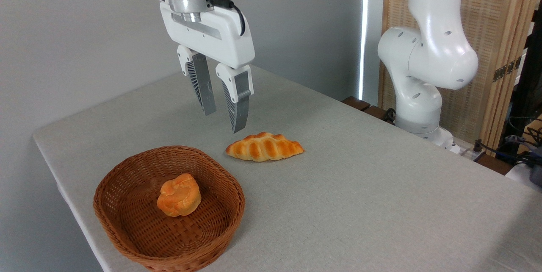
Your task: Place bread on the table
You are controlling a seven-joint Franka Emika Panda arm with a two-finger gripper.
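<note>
The hand [223,121] hung in the air above the desk [381,187], fingers pointing down and spread apart with a clear gap between them, nothing pinched. The ribbed grey fingertips [239,113] were bare. A black cable ran off the wrist above the hand body.

The bread [265,147] lay flat on the desk cloth, just below and slightly right of the hand's nearer finger, not touching it. It was a braided loaf, golden-orange, pointed at both ends, long axis running roughly left-right. It sat outside the basket [127,225], just beyond the basket's far right rim, with a small strip of cloth between them.

The basket was brown wicker, below and left of the hand, near the front corner of the desk. Inside it was one small round orange bun [179,195], resting on the basket floor near the middle.

The arm base [423,73], white, stood well to the right of the hand at the far desk edge. Beyond it was a wooden slatted screen [495,30]. A grey wall was behind the hand.
</note>
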